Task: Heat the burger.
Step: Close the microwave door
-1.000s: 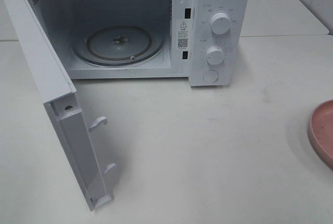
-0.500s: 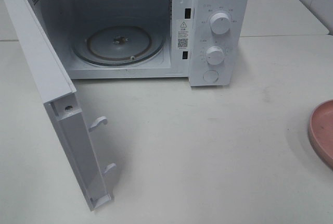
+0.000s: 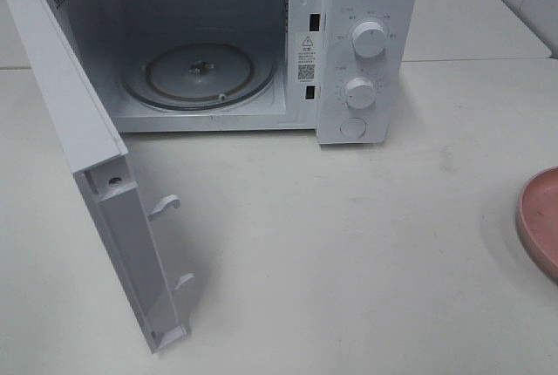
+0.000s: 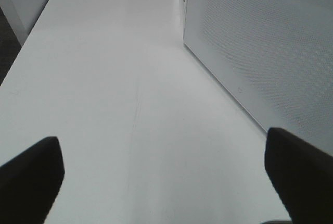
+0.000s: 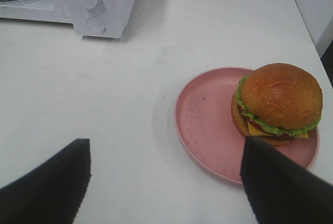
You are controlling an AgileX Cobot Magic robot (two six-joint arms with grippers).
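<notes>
A white desk (image 3: 366,244) carries everything. At its far side stands a white microwave (image 3: 366,9), its door (image 3: 78,131) swung wide toward the near left, so the cavity shows; the round glass turntable (image 3: 199,74) lies inside with nothing on it. On the microwave's right panel are two white knobs, the upper knob (image 3: 370,41) above the lower knob (image 3: 359,92), with a round button (image 3: 352,127) below them.

At the right edge of the desk, well apart from the microwave, lies a round pink plate (image 5: 208,125); the high view catches only its left rim (image 3: 539,218). The burger (image 5: 276,104) sits upright on the plate, toward the plate's right side rather than its middle, with the golden-brown bun on top and lettuce, cheese and patty showing at the edge.

The right gripper (image 5: 166,187) hangs above the desk nearer than the plate, its dark fingers (image 5: 47,187) spread wide and holding nothing, clear of the burger. The left gripper (image 4: 164,177) is over bare desk beside the perforated outer face of the door, its fingers (image 4: 31,174) also spread wide and empty.
</notes>
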